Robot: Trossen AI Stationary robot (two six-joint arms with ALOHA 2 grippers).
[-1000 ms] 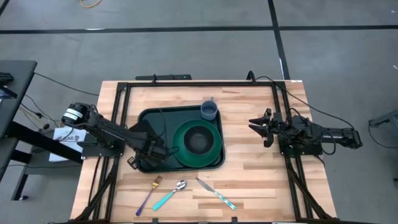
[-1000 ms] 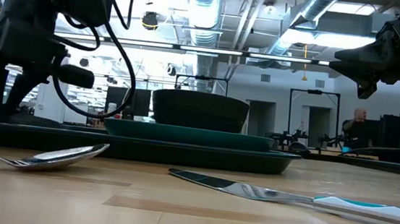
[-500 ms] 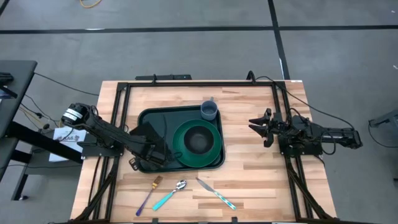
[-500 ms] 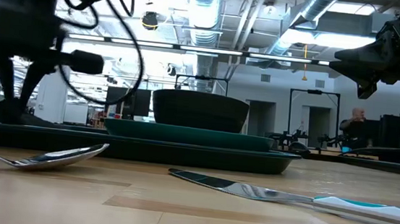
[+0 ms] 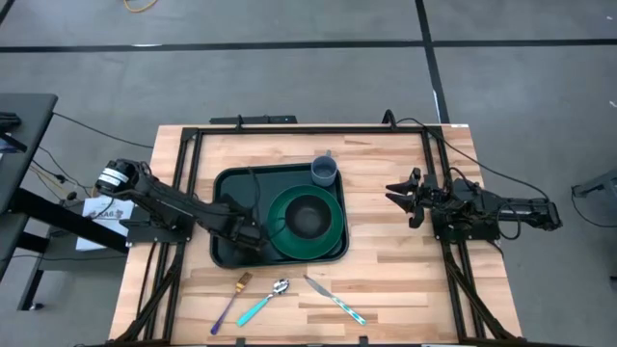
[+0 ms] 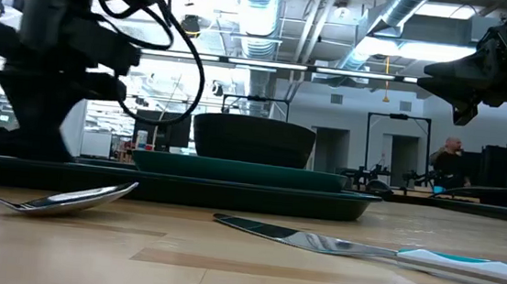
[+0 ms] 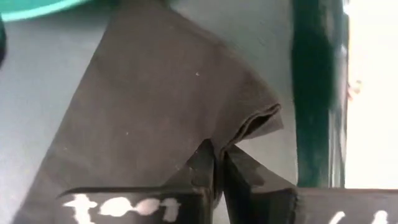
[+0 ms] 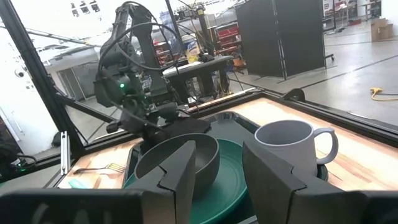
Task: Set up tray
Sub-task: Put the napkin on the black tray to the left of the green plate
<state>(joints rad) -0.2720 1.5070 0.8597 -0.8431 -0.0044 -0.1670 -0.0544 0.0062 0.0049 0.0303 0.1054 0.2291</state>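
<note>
Napkin [image 7: 155, 118] dragged farther onto tray [image 5: 224, 253], left end effector [image 7: 217, 163] pinching it, right end effector [image 5: 403, 199] open.

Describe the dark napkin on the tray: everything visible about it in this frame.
The napkin is a dark, matte cloth, folded, with layered edges showing at one corner. It lies flat on the floor of the dark green tray, in the tray's left part beside the round green plate. The left gripper is shut on that folded corner, low against the tray floor. From above, the arm hides most of the cloth.
</note>
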